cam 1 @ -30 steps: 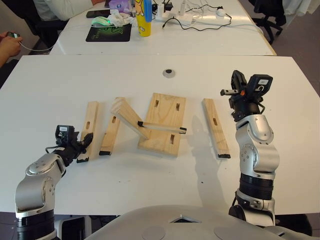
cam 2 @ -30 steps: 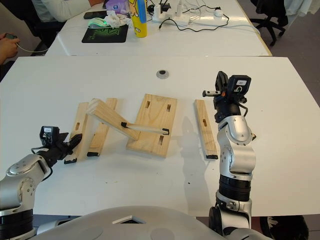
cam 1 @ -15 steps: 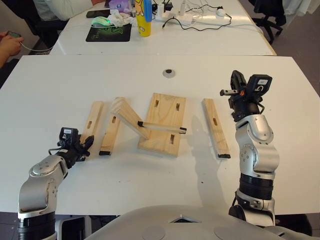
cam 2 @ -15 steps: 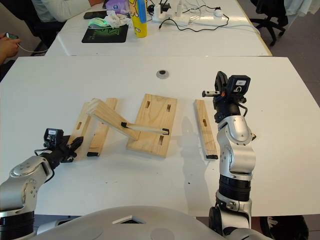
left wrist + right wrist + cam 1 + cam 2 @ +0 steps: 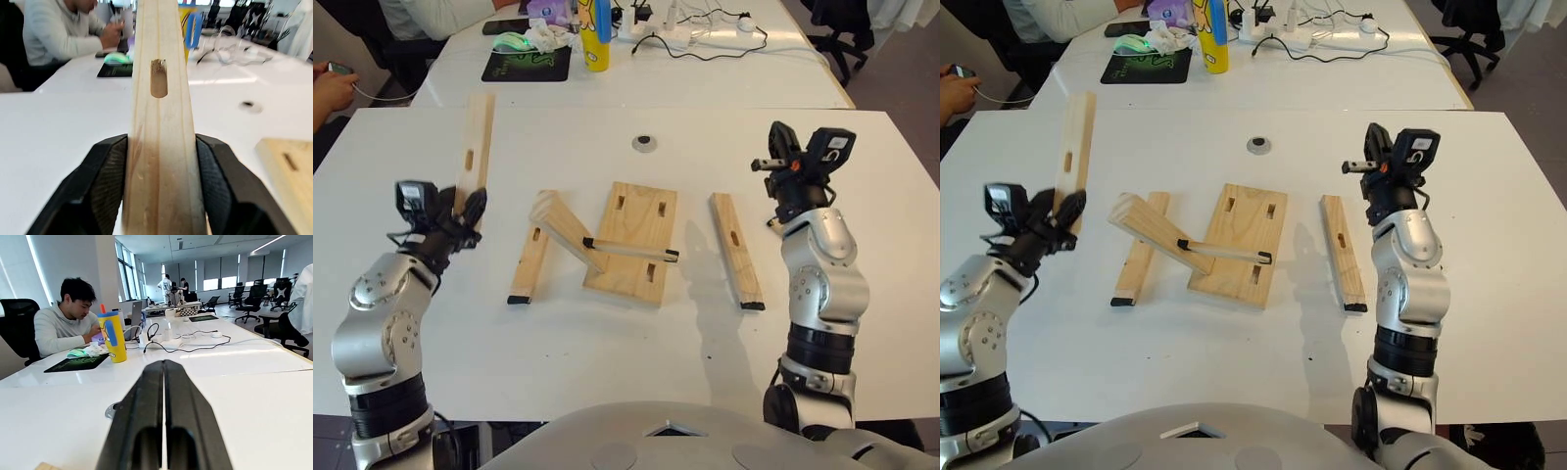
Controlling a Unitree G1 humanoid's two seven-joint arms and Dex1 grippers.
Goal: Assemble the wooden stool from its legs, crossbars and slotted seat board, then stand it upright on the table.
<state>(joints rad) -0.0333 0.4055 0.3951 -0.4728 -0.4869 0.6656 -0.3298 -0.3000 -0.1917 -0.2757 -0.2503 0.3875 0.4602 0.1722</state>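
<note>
**Head views.** Assembly looks barely begun, and I can confirm no joint as made. The slotted seat board [image 5: 631,242] lies flat mid-counter [image 5: 607,362]. It is pale planed wood, rectangular, with four oblong slots. A thin crossbar [image 5: 631,251] with dark ends rests across it. A leaning leg [image 5: 566,231] tilts at its 9 o'clock; I cannot tell whether it is socketed. A flat leg [image 5: 529,259] lies farther toward 9 o'clock and a right-hand leg [image 5: 736,250] at 3 o'clock, both dark-footed. At 10 o'clock the left claw [image 5: 468,211] holds the held leg [image 5: 477,137] off the counter, tilted nearer level than upright. The right claw [image 5: 773,166] hangs raised at 2 o'clock.

**Left wrist view.** Black textured pads [image 5: 110,181] clamp the held leg's flanks. The wood is straight-grained, with one oblong mortise.

**Right wrist view.** The right claw's smooth black fingers [image 5: 142,431] are pressed together on nothing.

By my judgement, fitting the legs and crossbars, seating the board and standing the stool up all remain.
</note>
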